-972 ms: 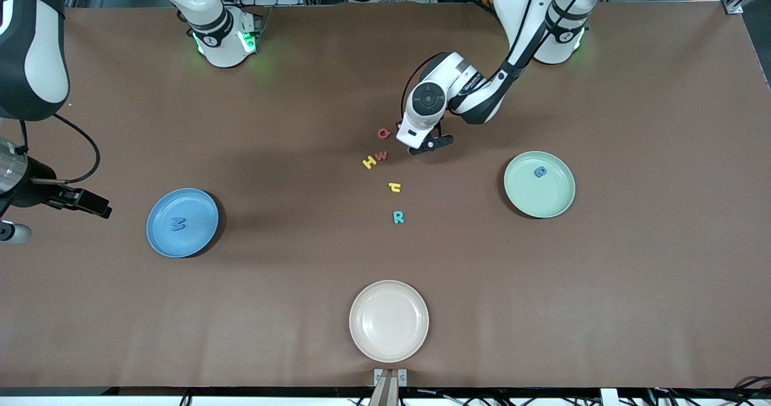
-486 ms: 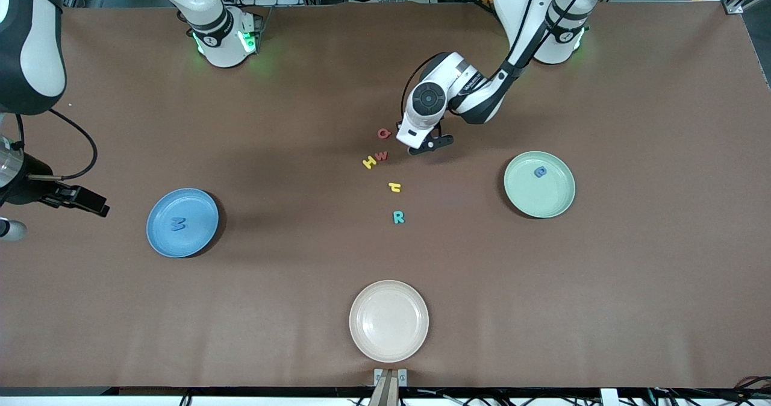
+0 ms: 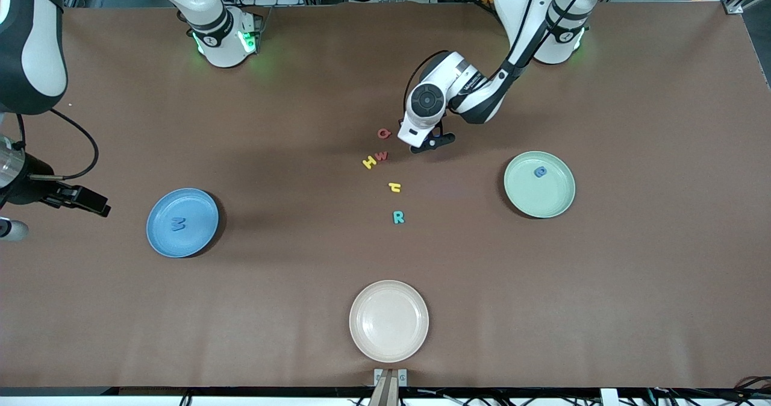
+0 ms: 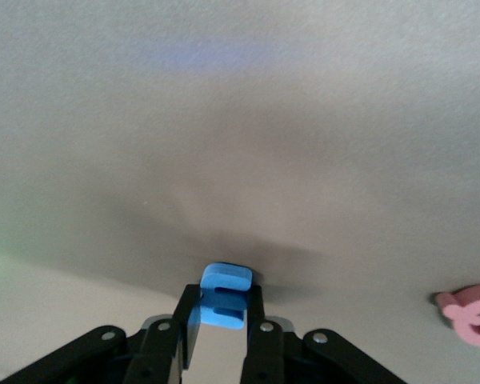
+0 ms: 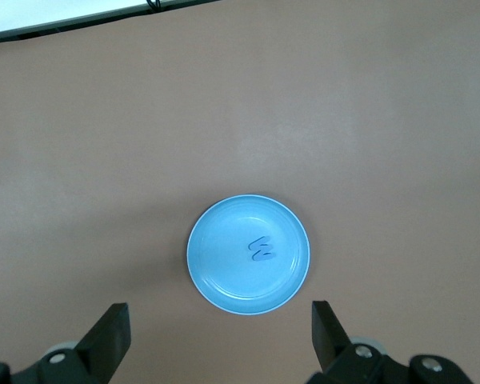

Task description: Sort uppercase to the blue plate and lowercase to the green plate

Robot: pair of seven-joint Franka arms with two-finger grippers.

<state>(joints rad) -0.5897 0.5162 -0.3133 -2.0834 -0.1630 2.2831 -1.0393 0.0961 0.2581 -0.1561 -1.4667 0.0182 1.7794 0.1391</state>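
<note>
My left gripper (image 3: 424, 147) (image 4: 222, 302) is shut on a small blue lowercase letter (image 4: 224, 290), held low over the table beside the red Q (image 3: 383, 133) (image 4: 472, 314). The hand hides that letter in the front view. On the table lie the red w (image 3: 382, 155), yellow H (image 3: 369, 162), yellow lowercase h (image 3: 394, 186) and teal R (image 3: 398, 217). The blue plate (image 3: 158, 213) (image 5: 208, 280) holds the blue M (image 3: 177, 223) (image 5: 262, 249). The green plate (image 3: 557, 204) holds a blue rounded letter (image 3: 540, 171). My right gripper (image 3: 90, 204) (image 5: 218, 324) waits open, high up beside the blue plate.
A cream plate (image 3: 389, 320) sits nearest the front camera, midway along the table. The loose letters cluster in the middle between the two coloured plates. Both arm bases stand farthest from the front camera.
My left gripper has moved slightly sideways with the blue letter between its fingers. The right arm has barely moved. The letters on the table have not moved.
</note>
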